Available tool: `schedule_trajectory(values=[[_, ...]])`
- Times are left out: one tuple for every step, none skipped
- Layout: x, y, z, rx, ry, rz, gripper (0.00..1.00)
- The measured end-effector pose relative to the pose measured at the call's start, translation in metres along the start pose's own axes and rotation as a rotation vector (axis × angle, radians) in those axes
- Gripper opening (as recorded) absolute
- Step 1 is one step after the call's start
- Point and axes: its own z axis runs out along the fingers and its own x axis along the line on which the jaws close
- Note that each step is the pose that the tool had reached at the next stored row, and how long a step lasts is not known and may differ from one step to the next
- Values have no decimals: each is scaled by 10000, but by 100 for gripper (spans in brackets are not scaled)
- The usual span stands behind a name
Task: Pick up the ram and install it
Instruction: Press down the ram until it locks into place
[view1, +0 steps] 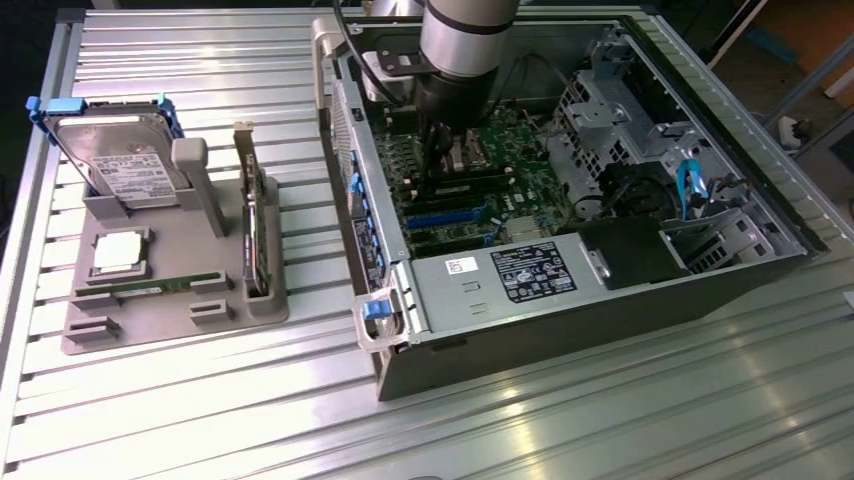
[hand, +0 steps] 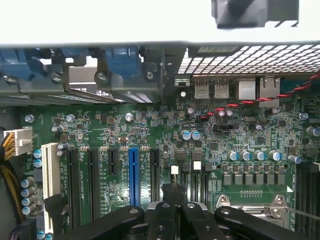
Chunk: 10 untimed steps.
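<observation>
The ram (view1: 150, 285) is a thin green stick lying flat along the front of the grey holder (view1: 94, 335), at the exterior view's left. My gripper (view1: 447, 150) is far from it, down inside the open computer case (view1: 747, 270) just above the green motherboard (view1: 527, 195). In the wrist view the gripper (hand: 176, 199) is shut, its black fingers (hand: 161, 220) pressed together with no board visible between them. It hovers over the motherboard (hand: 165, 130) near the black memory slots (hand: 192, 177), beside a blue expansion slot (hand: 133, 172).
The holder also carries a silver hard drive (view1: 123, 165) standing at the back, a square chip (view1: 118, 250) and an upright card with a metal bracket (view1: 251, 215). The case's walls, drive cage (view1: 627, 110) and blue cables (view1: 690, 185) surround the arm. Everything rests on a ribbed metal table (view1: 561, 420).
</observation>
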Motion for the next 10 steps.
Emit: schedule_trajectory(values=[[0, 0, -4, 1, 0, 0, 11], [0, 0, -3, 1, -2, 0, 11], [0, 0, -4, 0, -1, -1, 11], [0, 0, -4, 0, 0, 0, 11], [0, 0, -4, 0, 0, 0, 11], [0, 0, -4, -1, 1, 0, 11], [0, 0, -4, 0, 0, -1, 11], [0, 0, -4, 0, 1, -1, 11], [0, 3, -5, -1, 2, -1, 11], [0, 5, -5, -1, 2, -1, 11]])
